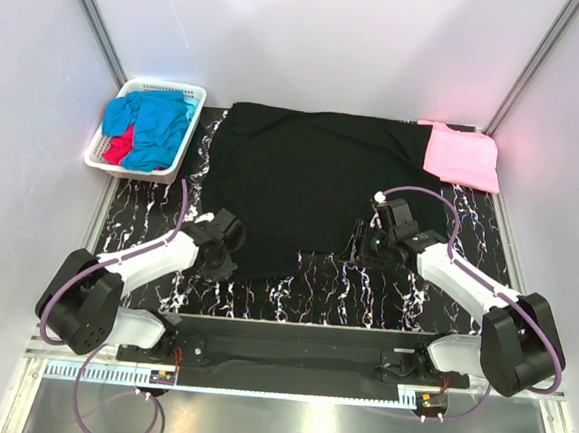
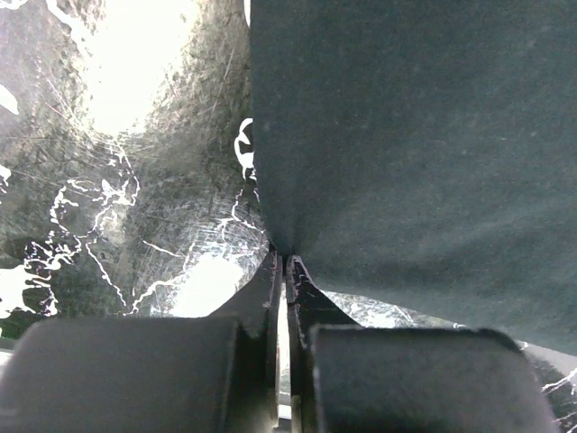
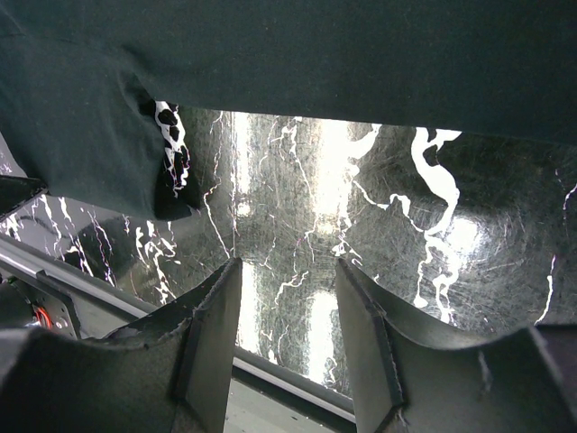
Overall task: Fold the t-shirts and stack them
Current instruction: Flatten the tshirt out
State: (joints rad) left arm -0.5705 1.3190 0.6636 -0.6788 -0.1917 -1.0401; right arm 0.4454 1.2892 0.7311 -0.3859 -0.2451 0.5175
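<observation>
Low in the top view, your left gripper (image 1: 233, 250) pinches the black t-shirt's (image 1: 312, 188) lower-left corner; your right gripper (image 1: 360, 249) gapes empty just off the shirt's near edge.

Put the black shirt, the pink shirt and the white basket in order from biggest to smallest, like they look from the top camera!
1. black shirt, by far the biggest, spread out flat
2. white basket
3. pink shirt, a bit smaller than the basket; a black sleeve may hide its edge
</observation>
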